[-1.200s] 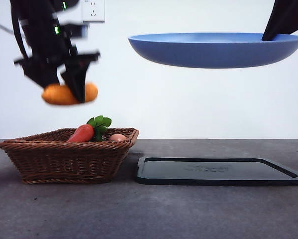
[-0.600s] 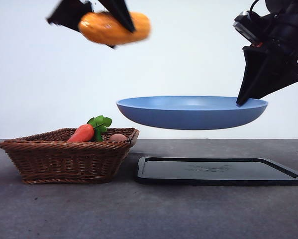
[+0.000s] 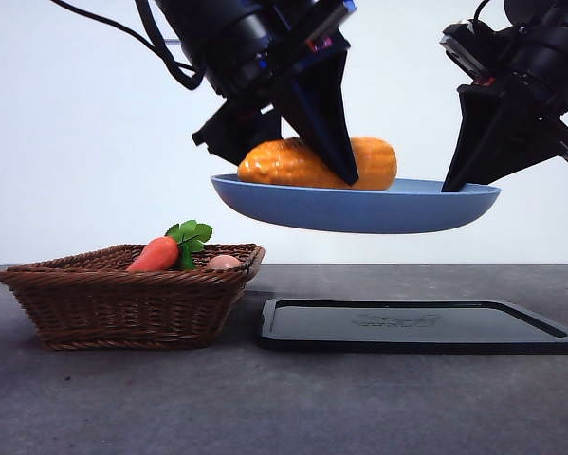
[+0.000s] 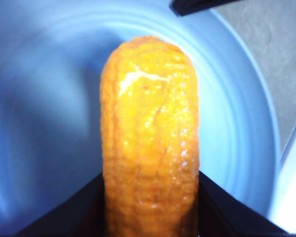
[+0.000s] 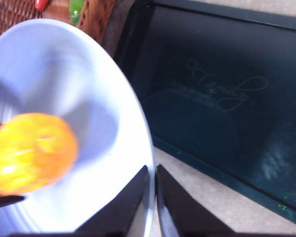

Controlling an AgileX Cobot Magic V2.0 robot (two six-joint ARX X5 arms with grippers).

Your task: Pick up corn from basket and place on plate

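- Left tool (image 3: 302,142) is clamped across the corn (image 3: 312,164), one jaw on each flank in the left wrist view; the cob (image 4: 150,133) runs lengthwise out from between them.
- The corn sits low over the blue plate (image 3: 378,210), inside the rim. Whether it touches the plate floor I can't tell from either view.
- Right tool (image 5: 152,190) pinches the plate's rim (image 5: 147,195), jaws nearly closed on it, holding the plate in the air above the black tray (image 3: 416,327) and beside the wicker basket (image 3: 122,299).
- The basket holds a carrot (image 3: 155,254) plus a pale round item I can't identify.
- Step in hand, as I read it: placing, with the pickup done.
- Next move calls for: settle the cob onto the plate, spread the left jaws, lift straight up. The right tool must keep the plate level or the corn may roll.
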